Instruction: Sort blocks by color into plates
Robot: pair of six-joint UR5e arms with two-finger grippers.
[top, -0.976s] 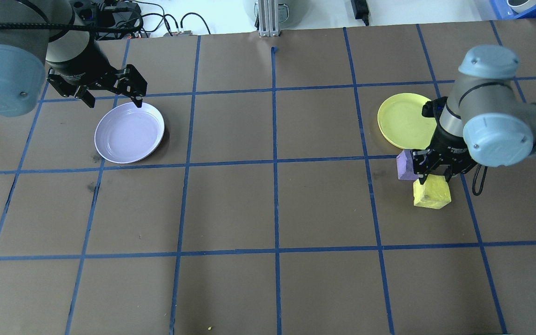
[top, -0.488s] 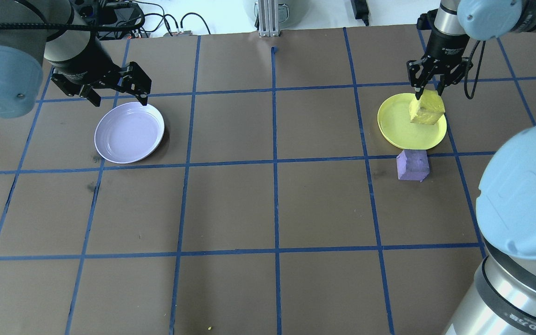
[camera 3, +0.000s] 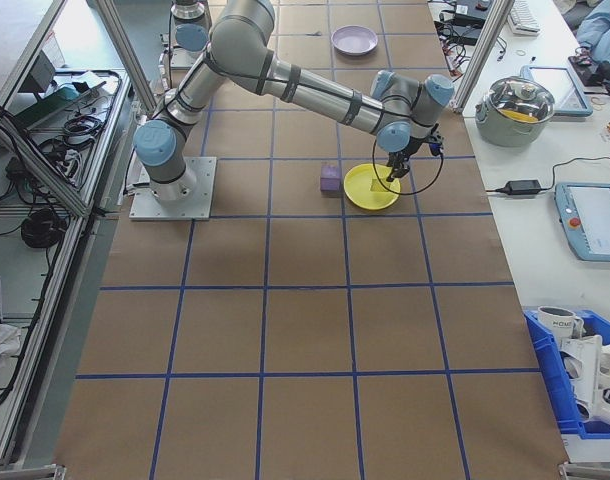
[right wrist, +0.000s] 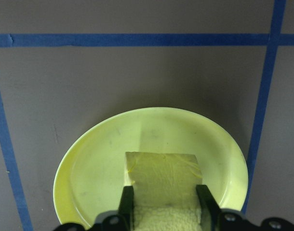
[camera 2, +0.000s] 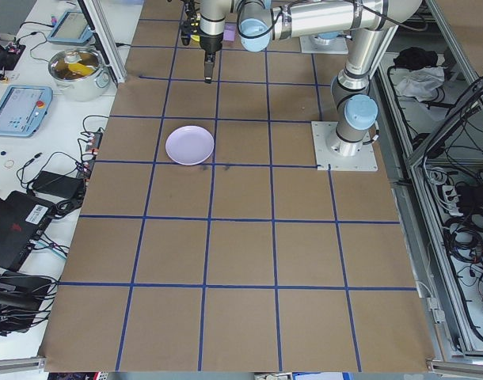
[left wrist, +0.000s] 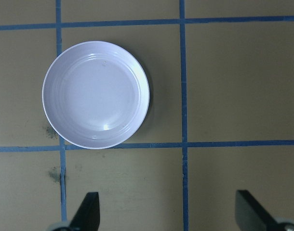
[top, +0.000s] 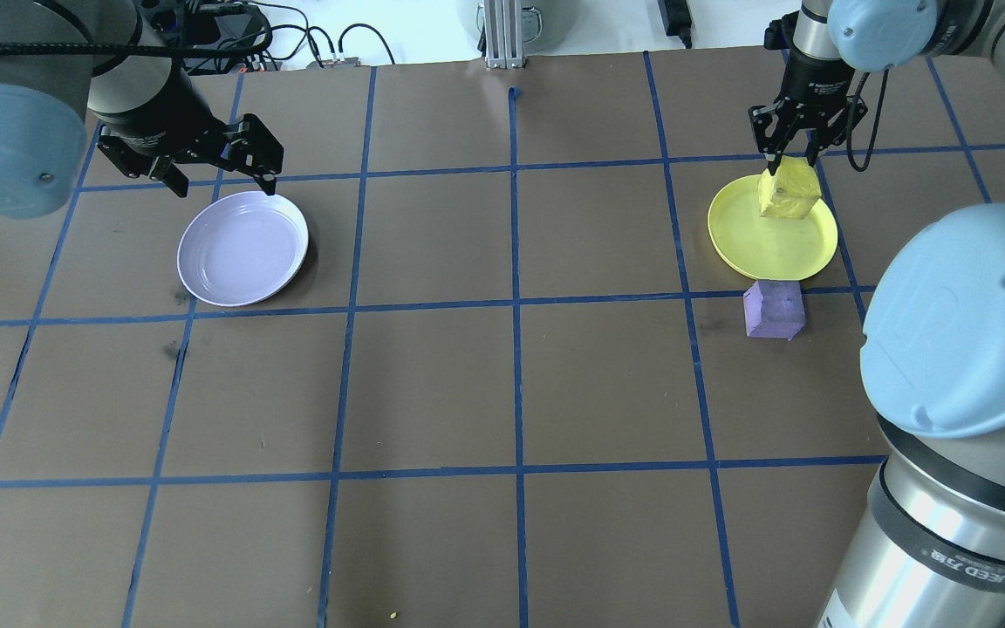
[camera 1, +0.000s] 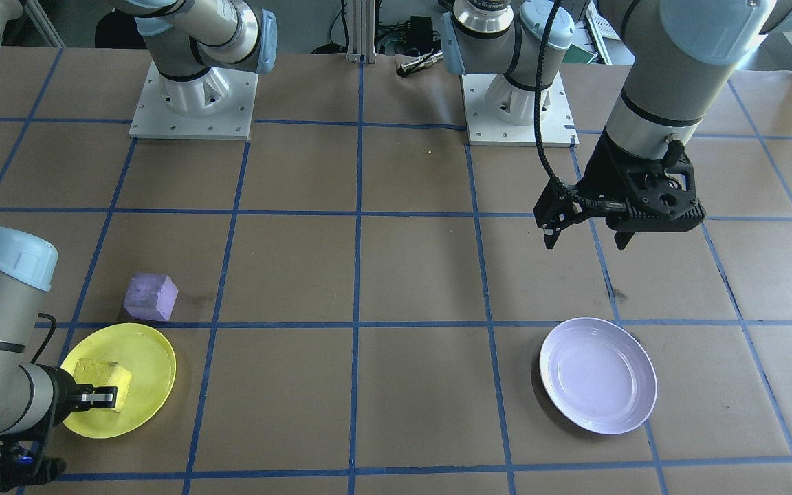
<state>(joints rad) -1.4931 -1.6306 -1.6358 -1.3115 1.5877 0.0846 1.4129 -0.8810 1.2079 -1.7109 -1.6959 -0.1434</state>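
Right hand (top: 787,160) grips yellow block (top: 787,194) over yellow plate (top: 751,240).

On the brown counter (top: 433,384) crossed by blue tape lines (top: 516,305), the right tool (top: 789,160) holds the yellow block (top: 787,194) by its top over the far part of the yellow plate (top: 755,244); whether the block touches the plate is hard to tell from here. The purple block (top: 774,308) sits on the counter just beside the plate's near rim. The left tool (top: 222,181), its jaws spread, hangs by the far rim of the lavender plate (top: 241,250).
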